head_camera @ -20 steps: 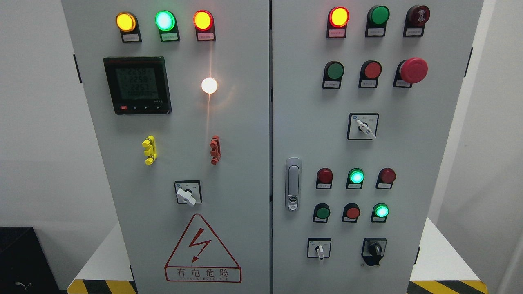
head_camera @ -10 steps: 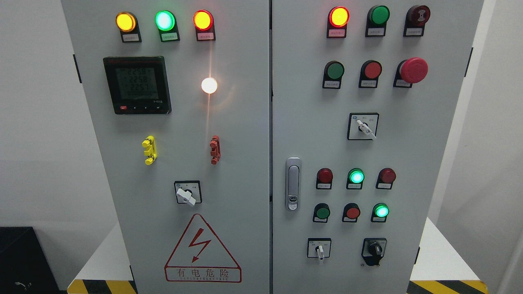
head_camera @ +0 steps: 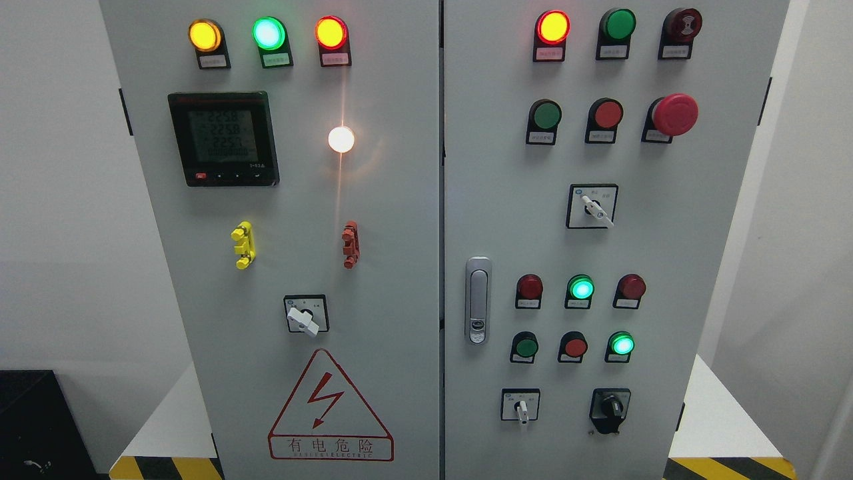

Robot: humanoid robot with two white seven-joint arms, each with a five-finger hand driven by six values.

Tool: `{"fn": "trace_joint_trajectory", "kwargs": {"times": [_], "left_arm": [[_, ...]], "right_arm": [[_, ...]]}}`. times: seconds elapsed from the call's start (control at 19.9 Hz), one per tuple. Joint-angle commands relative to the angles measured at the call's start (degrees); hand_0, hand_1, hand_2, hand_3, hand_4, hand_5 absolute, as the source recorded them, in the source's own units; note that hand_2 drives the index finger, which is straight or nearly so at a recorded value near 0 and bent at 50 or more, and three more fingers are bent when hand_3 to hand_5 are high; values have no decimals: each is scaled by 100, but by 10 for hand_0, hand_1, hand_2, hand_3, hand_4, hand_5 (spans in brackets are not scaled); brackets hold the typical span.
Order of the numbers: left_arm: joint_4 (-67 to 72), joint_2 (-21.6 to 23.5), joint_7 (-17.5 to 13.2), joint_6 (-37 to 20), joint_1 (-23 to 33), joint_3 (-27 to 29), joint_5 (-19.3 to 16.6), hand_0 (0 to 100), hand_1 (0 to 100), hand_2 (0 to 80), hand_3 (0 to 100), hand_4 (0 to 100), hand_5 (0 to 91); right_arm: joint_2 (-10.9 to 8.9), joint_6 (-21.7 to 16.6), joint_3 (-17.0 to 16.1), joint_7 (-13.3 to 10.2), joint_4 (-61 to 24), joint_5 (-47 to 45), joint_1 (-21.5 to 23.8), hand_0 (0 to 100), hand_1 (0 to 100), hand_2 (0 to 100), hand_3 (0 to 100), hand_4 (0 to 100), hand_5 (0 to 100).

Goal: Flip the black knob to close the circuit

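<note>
Black knob (head_camera: 609, 407) was seen at lower right of frame, on right cabinet door (head_camera: 700, 267), untouched. No robot hand was in view; finger state could not be told. Flip was judged not yet begun.

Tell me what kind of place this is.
Likely an industrial or training electrical room: a grey control cabinet with lit indicator lamps, a red emergency-stop button, a high-voltage warning sign and the black knob.

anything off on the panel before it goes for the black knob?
Nothing stands out. The black knob sits intact at the right door's lower right, the lamps and switches look undamaged, and the door handle is upright. Neither hand is in view.
</note>
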Motion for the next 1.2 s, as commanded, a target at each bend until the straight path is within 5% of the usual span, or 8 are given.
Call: {"fn": "trace_joint_trajectory", "kwargs": {"times": [0.0, 1.15], "left_arm": [[-132, -2, -1, -2, 123, 0, 0, 120, 556, 0, 0, 0, 0], [-132, -2, -1, -2, 123, 0, 0, 120, 556, 0, 0, 0, 0]], "right_arm": [[6, 185, -42, 184, -296, 298, -320, 0, 0, 849, 994, 897, 963], [-20, 378, -7, 448, -243, 378, -829, 0, 0, 848, 997, 900, 961]]}}
